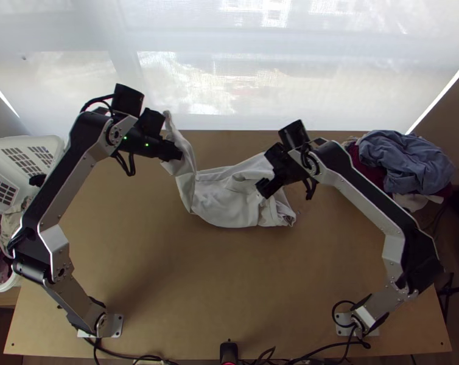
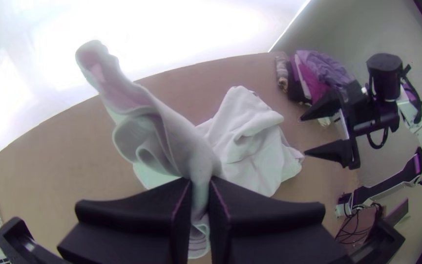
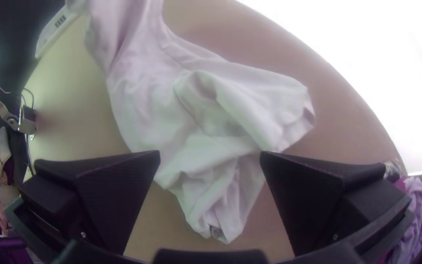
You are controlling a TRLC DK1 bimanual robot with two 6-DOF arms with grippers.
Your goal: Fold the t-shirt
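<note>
T-shirt (image 1: 223,205): white cloth, matt, thin and soft-looking, its surface roughened by wrinkles.
My left gripper (image 1: 176,153): black fingers that look like plastic, matt and smooth.
My right gripper (image 1: 263,188): the same matt black, with a finely lined grain on my fingers' inner faces.
My arms' links (image 1: 363,204): silver-grey metal, smooth, with a dull sheen.
Base plate (image 1: 115,325): flat, smooth metal.
Table (image 1: 229,280): light wood, smooth and mostly matt.
Basket (image 1: 22,142): white plastic, smooth, pierced with slots.
Clothes pile (image 1: 403,161): matt cloth, rumpled.
Window covering (image 1: 199,79): sheer, smooth material that lets light through.
</note>
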